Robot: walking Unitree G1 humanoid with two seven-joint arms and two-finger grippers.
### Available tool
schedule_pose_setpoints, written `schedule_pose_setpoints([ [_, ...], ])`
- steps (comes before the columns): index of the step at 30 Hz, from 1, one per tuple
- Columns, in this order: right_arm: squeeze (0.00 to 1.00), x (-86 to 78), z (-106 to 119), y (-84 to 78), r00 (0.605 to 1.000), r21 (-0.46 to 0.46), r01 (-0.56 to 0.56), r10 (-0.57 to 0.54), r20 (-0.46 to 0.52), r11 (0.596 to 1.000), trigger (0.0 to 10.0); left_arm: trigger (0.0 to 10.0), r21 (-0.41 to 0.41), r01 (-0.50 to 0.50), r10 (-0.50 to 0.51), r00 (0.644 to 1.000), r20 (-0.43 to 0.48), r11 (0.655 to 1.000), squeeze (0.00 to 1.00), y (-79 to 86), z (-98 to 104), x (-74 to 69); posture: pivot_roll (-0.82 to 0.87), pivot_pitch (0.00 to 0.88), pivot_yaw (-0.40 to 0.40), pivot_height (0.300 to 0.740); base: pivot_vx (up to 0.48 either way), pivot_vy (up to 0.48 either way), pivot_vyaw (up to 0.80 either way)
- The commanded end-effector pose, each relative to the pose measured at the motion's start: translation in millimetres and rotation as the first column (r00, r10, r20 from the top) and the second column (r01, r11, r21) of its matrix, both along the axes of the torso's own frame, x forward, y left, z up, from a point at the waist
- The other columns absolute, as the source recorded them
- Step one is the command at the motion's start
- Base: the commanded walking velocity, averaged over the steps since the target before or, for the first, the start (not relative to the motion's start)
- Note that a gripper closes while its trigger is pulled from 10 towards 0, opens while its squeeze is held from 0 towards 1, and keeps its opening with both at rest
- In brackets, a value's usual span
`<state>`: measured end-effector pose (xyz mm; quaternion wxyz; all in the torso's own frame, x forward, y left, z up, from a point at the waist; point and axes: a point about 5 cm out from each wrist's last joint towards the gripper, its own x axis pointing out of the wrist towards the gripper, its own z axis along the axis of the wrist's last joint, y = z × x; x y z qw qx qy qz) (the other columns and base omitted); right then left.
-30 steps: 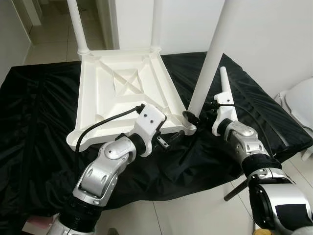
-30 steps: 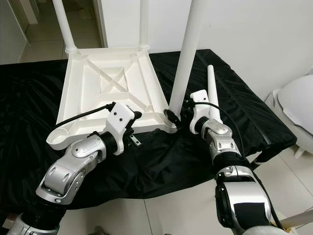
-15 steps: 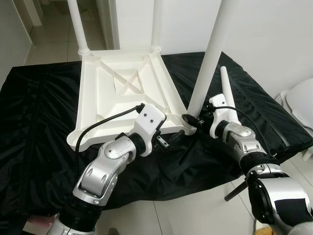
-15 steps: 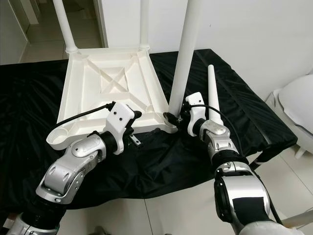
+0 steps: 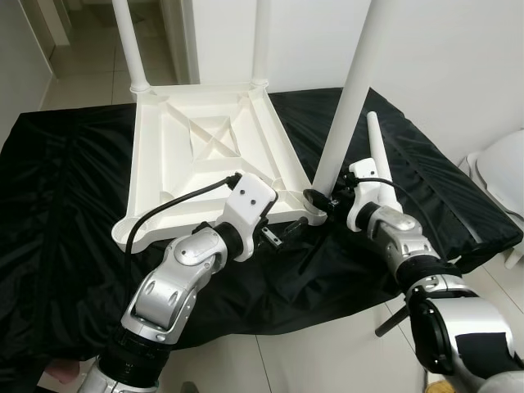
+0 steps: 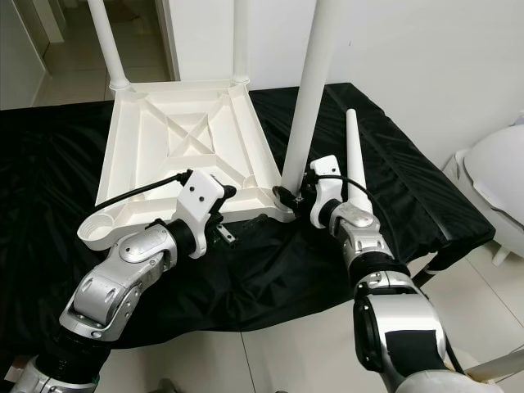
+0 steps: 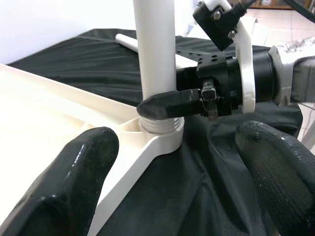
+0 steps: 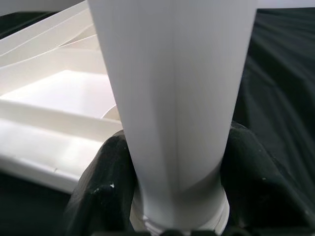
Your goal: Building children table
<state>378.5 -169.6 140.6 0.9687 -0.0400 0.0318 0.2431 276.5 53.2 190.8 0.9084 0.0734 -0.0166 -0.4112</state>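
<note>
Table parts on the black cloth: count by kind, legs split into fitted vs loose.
Upturned white tabletop: 1
Legs standing in corner sockets: 3
Loose leg lying on the cloth: 1
Total: 5 parts. The right pincer is shut on the near-right fitted leg at its base.

Both head eyes look down from above at the upturned table (image 5: 209,147), while each wrist camera, from opposite sides, sits close to the same near-right leg (image 7: 155,54), the right one almost against it.
</note>
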Motion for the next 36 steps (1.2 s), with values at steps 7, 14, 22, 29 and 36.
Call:
schedule_pose_setpoints([
  [7,0.00,-2.1,-11.4,-4.3,0.980,0.068,0.196,-0.193,-0.040,0.978,10.0,10.0,-0.003,0.017,-0.017,1.000,-0.002,1.000,0.00,-2.8,1.3,-3.0,-0.04,0.031,-0.006,0.740,0.000,0.000,0.00],
  [14,0.00,-4.7,-17.5,13.0,0.917,0.177,0.399,-0.390,-0.085,0.900,10.0,10.0,-0.007,0.032,-0.032,0.999,-0.007,0.999,0.00,-5.3,0.2,-5.0,-0.04,0.025,-0.011,0.740,0.000,0.000,0.00],
  [22,0.00,-10.6,-24.1,50.9,0.853,0.223,0.521,-0.505,-0.129,0.824,10.0,10.0,-0.010,0.039,-0.039,0.999,-0.010,0.999,0.00,-7.7,-0.4,-6.2,-0.04,0.016,-0.022,0.740,0.000,0.000,0.00],
  [29,0.00,-13.1,-20.0,73.7,0.851,0.241,0.524,-0.507,-0.136,0.817,10.0,10.0,-0.009,0.043,-0.043,0.999,-0.011,0.999,0.00,-8.5,-0.9,-7.1,-0.03,0.012,-0.025,0.740,0.000,0.000,0.00],
  [36,1.00,-15.5,-18.8,73.3,0.845,0.234,0.535,-0.518,-0.135,0.812,10.0,10.0,-0.008,0.042,-0.042,0.999,-0.012,0.999,0.00,-8.7,-1.6,-8.2,-0.03,0.011,-0.032,0.740,0.000,0.000,0.00],
])
